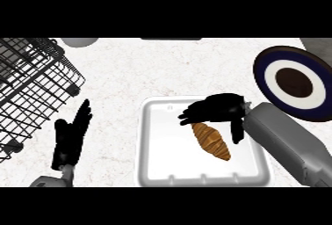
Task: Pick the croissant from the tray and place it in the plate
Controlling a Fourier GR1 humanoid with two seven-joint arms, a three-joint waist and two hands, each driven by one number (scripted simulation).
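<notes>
Observation from beside the counter. The white tray (162, 149) is sitting on the pale speckled counter (130, 70), near its front edge. The croissant (211, 141) is lying inside the tray, right of its middle, set on a slant with its upper end pointing to the back left and its lower end to the front right.

The right hand (217, 109) is hanging over the tray's rear half, just behind the croissant's upper end. Its fingers (189, 116) are lying close together and bending toward the left, while the thumb (237, 132) is pointing down, apart from them, on the croissant's right side. The hand is not closing around the croissant. Whether the fingertips are touching it cannot be told. The grey right forearm (292, 140) is crossing the tray's right rim.

The left hand (70, 134) is resting left of the tray, apart from it, fingers straight and held together.

The plate (265, 72), with a navy rim, white ring and dark centre, is sitting at the back right, apart from the tray. A black wire rack (39, 79) is occupying the left side.
</notes>
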